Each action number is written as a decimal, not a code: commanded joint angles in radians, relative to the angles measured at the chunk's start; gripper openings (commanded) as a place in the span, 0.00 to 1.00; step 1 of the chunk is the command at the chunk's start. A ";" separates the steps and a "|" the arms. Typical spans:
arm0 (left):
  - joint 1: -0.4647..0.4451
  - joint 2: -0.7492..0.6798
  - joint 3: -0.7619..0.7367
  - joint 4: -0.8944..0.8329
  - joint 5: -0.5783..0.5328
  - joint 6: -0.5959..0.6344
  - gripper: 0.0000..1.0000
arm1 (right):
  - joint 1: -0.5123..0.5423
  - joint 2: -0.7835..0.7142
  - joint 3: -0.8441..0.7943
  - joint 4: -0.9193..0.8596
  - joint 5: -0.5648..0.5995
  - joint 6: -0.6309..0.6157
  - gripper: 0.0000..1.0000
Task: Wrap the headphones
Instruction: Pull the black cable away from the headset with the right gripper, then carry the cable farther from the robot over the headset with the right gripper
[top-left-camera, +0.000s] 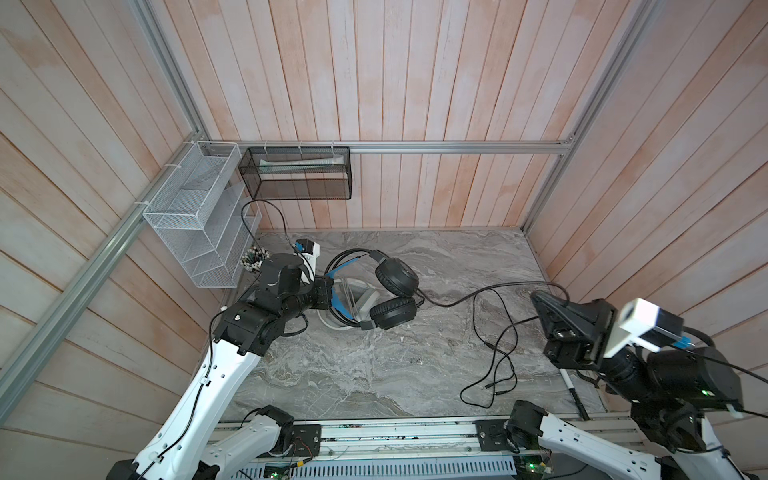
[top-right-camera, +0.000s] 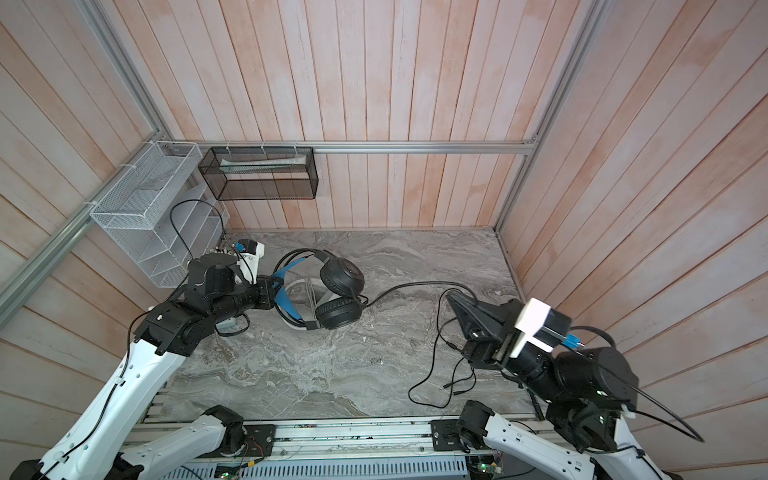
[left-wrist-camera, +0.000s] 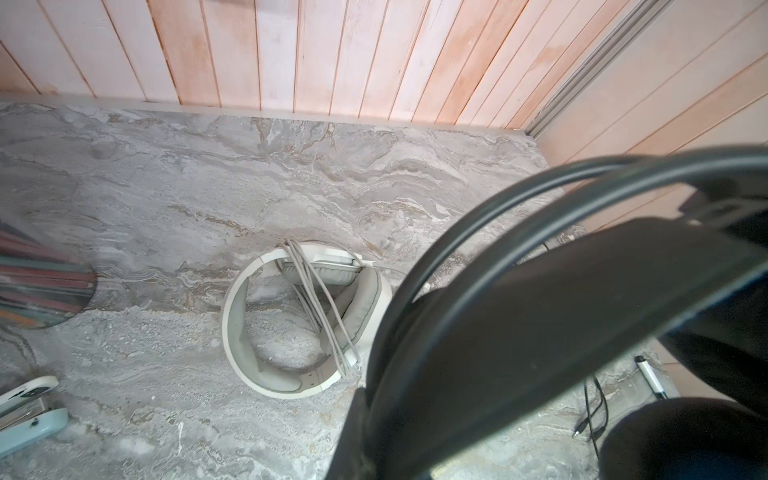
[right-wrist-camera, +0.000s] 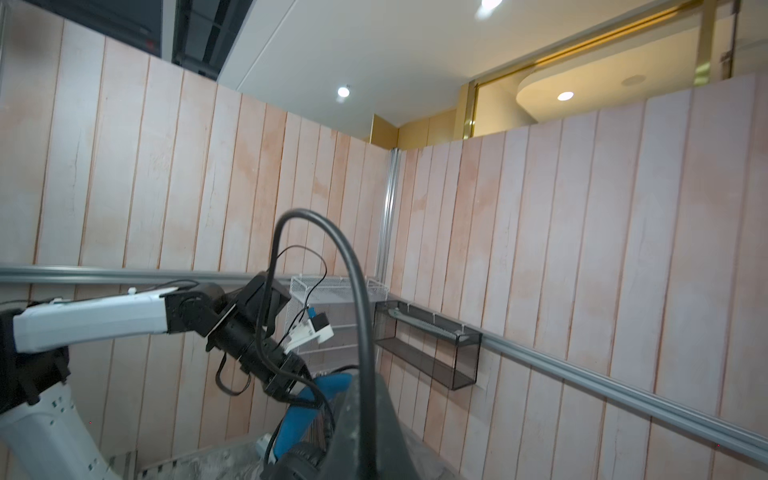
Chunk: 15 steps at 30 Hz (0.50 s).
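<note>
Marker (top-left-camera: 574, 395) nr blk cable (right-wrist-camera: 360, 311)

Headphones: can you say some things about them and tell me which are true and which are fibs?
1. The left end effector grips the black headphones by the headband. True.
2. The white cable lies stretched across the table. False: it is wound around the white headphones.
3. The right end effector pinches the black cable. True.
4. The black cable is all wound up. False: it lies in loose loops on the table.
</note>
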 joint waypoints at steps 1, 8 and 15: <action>-0.032 0.007 0.000 0.097 -0.079 0.037 0.00 | -0.005 0.108 0.081 -0.108 -0.062 -0.057 0.00; -0.253 -0.065 -0.158 0.257 -0.317 0.255 0.00 | -0.005 0.323 0.269 -0.175 0.043 -0.193 0.00; -0.325 -0.210 -0.260 0.378 -0.329 0.307 0.00 | -0.049 0.475 0.303 -0.119 0.259 -0.252 0.00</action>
